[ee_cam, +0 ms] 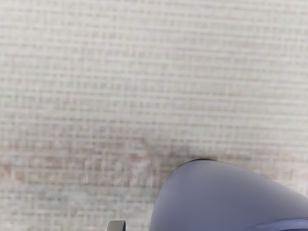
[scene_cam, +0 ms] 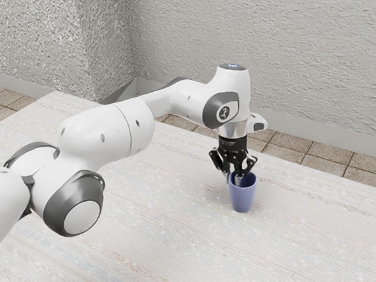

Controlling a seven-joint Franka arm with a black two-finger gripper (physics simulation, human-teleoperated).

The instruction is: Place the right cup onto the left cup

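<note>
Straddling cup point(scene_cam: 242, 197) wall, claw point(scene_cam: 233, 179) apart; outer finger point(ee_cam: 116, 226) w/ gap, so uneven squeeze cd poss. tip it!

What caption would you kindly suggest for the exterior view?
Franka arm reaching over a pale table, its claw at the rim of a blue cup.
</note>
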